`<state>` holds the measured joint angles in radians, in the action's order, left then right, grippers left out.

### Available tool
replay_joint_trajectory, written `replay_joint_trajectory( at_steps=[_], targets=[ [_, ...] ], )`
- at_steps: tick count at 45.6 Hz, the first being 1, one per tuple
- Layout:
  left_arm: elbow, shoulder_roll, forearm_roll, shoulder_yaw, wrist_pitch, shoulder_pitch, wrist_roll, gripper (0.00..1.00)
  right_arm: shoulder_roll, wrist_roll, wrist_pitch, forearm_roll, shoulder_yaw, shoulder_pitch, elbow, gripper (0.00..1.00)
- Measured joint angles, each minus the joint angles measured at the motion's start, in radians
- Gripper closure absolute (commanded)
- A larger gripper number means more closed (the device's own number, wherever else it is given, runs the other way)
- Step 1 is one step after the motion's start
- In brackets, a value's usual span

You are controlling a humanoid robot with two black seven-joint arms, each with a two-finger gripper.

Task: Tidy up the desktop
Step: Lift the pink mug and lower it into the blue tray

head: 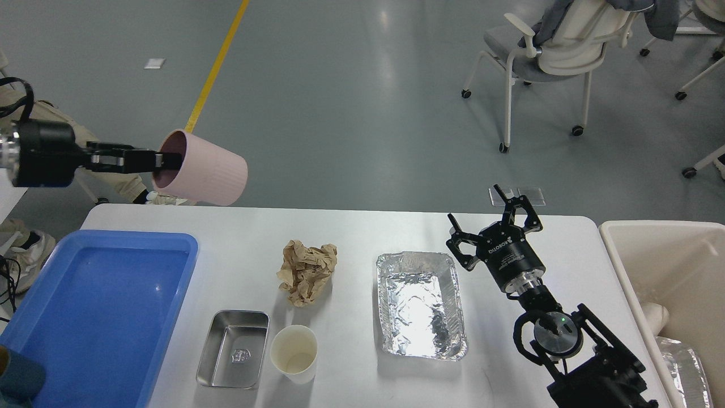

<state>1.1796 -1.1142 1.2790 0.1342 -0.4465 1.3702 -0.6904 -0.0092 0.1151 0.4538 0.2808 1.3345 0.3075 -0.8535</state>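
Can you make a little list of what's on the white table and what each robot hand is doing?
table: desktop, white
left side: blue tray
middle: crumpled brown paper, steel tin, paper cup, foil tray
right side: cream bin
left gripper: holds pink cup on its side, above the table's far left edge
right gripper: open, empty, near foil tray

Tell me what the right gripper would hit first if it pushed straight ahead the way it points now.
Probably nothing on the desktop: the right gripper, jaws open, points past the far edge toward bare floor. Depth is hard to judge.
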Motion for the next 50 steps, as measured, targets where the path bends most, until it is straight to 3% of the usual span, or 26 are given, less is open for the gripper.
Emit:
replay_joint_trajectory(
  at_steps=[12, 21, 35, 40, 50],
  targets=[
    [0.17, -0.278, 0.058, 0.005, -0.031, 0.002, -0.01, 0.97, 0.0, -0.001, 0.0, 0.0, -0.002, 0.0, -0.001, 0.0],
    [0.196, -0.375, 0.232, 0.005, -0.051, 0.002, -0.042, 0.97, 0.0, -0.001, 0.0, 0.0, -0.002, 0.0, -0.001, 0.0],
    [0.249, -0.445, 0.463, 0.005, -0.039, -0.075, -0.055, 0.96, -0.001, 0.0, 0.002, 0.0, -0.002, 0.002, -0.001, 0.0],
    [0.274, -0.456, 0.512, 0.007, -0.007, -0.141, -0.059, 0.96, -0.001, 0.0, 0.003, 0.0, -0.002, -0.001, -0.001, 0.0],
    [0.278, -0.477, 0.699, 0.008, 0.157, -0.301, -0.068, 0.96, -0.002, 0.0, 0.005, 0.0, 0.0, -0.005, -0.001, 0.0]
  ],
)
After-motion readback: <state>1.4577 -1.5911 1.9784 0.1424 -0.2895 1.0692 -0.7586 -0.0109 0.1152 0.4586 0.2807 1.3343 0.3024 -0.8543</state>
